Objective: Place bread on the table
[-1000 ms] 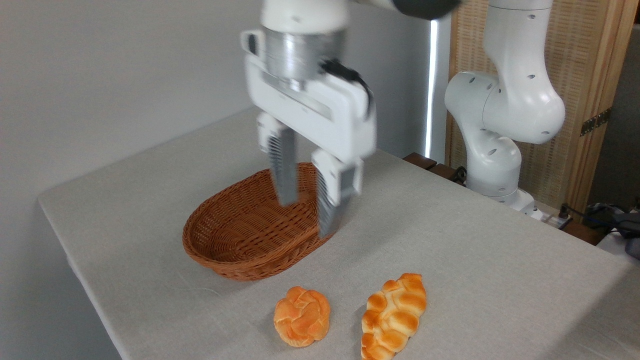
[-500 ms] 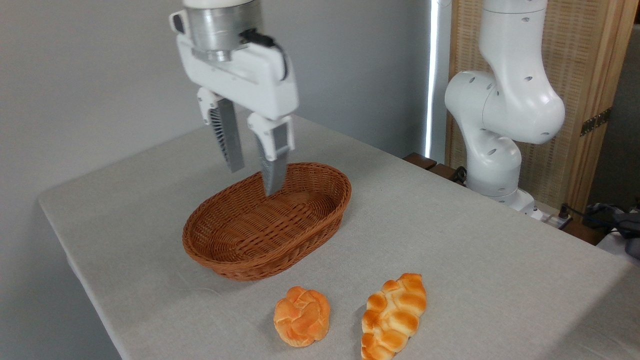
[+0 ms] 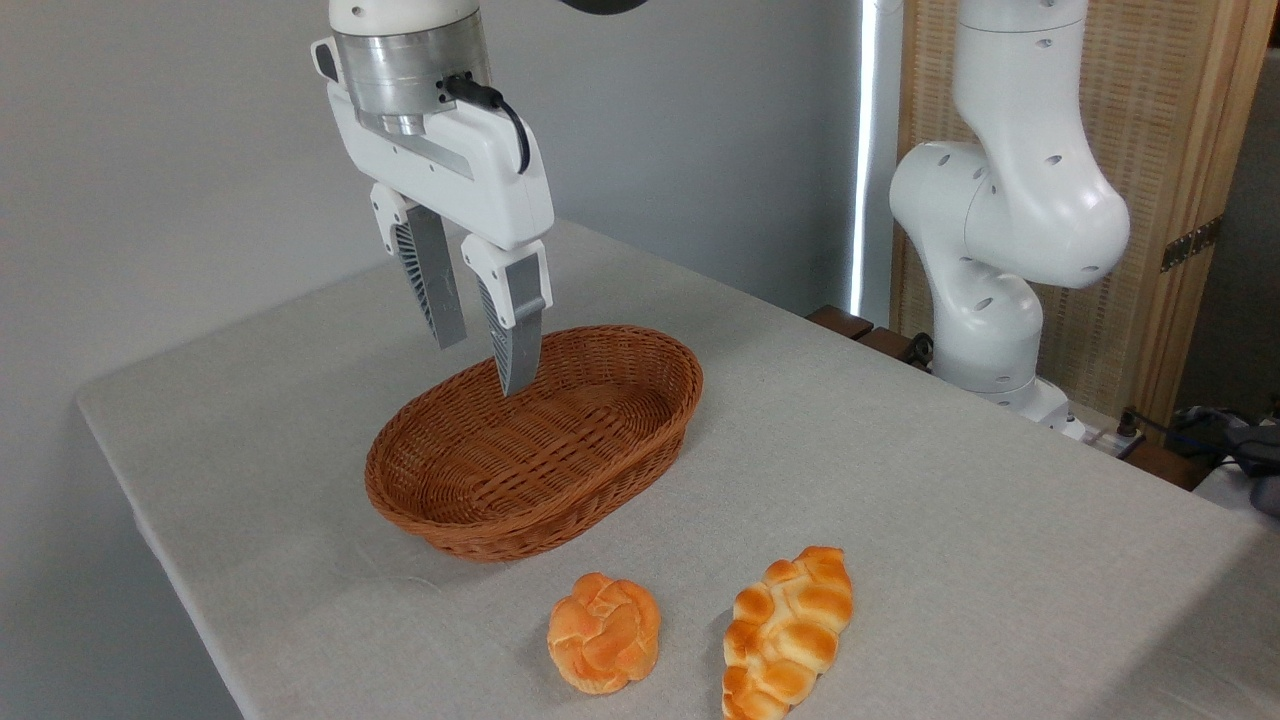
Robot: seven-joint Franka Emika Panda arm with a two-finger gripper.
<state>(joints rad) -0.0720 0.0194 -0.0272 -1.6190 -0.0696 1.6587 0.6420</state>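
Bread (image 3: 788,632) lies on table (image 3: 950,500), lower centre of frame, w/ bun (image 3: 604,632) beside it. Gripper (image 3: 482,366), upper left, fingers spread, empty, above basket (image 3: 535,440). Task not done yet; basket empty, both breads still on table.

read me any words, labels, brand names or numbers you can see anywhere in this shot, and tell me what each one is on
There is no readable text in this view.
The gripper and the white arm carry no visible brand mark or label.
The wicker basket, the bread, the round bun and the table cloth are all unmarked.
The dark items at the far right edge are too small to show any writing.
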